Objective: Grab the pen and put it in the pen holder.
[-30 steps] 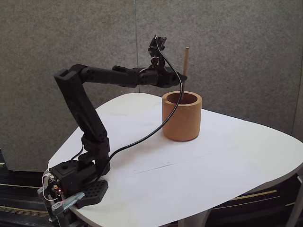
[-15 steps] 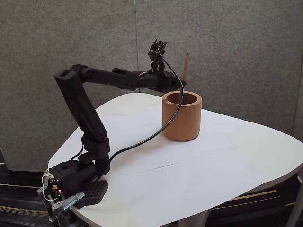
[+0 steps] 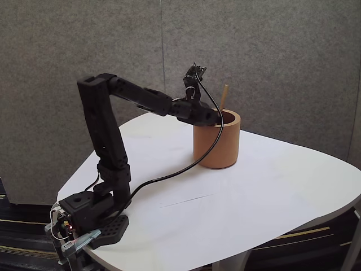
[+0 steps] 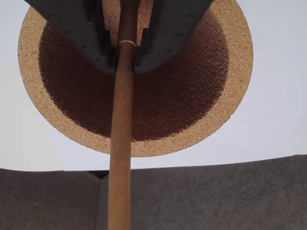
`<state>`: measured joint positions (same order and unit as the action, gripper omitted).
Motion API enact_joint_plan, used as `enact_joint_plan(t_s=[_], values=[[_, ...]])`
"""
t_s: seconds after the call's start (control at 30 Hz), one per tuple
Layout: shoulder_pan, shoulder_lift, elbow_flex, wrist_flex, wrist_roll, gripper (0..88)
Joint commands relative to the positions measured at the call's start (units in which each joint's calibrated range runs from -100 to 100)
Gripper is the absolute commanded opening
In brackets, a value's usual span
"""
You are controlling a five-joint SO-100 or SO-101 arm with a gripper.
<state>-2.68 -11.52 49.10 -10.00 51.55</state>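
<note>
Gripper (image 4: 125, 60) is clamped on the pen (image 4: 120, 158), directly above the mouth of the pen holder (image 4: 235, 72) in the wrist view. Fixed view: pen (image 3: 224, 96) stands nearly upright, tilted slightly, upper end sticking out above the pen holder (image 3: 216, 148) rim, lower part inside. Pen holder sits on the white table (image 3: 282, 192), well beyond the arm base (image 3: 90, 217). Black cable (image 3: 192, 164) hangs in front of the holder.

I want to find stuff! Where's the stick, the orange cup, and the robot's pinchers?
pen (image 4: 120, 139), wrist view, middle of its shaft.
pen holder (image 3: 217, 148), fixed view, its outer wall.
gripper (image 4: 125, 60), wrist view, between the fingertips clamping the pen.
</note>
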Motion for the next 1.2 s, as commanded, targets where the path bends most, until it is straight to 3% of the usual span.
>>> enact_joint_plan(t_s=[0.0,0.5,0.73,1.17], values=[[-0.1,1.4,-6.3,-1.0,-0.1,0.5],[-0.4,1.6,-7.1,-1.0,-0.1,1.4],[-0.2,1.1,-7.1,-1.0,-0.1,16.7],[-0.8,0.9,-9.2,-0.3,-0.1,17.7]])
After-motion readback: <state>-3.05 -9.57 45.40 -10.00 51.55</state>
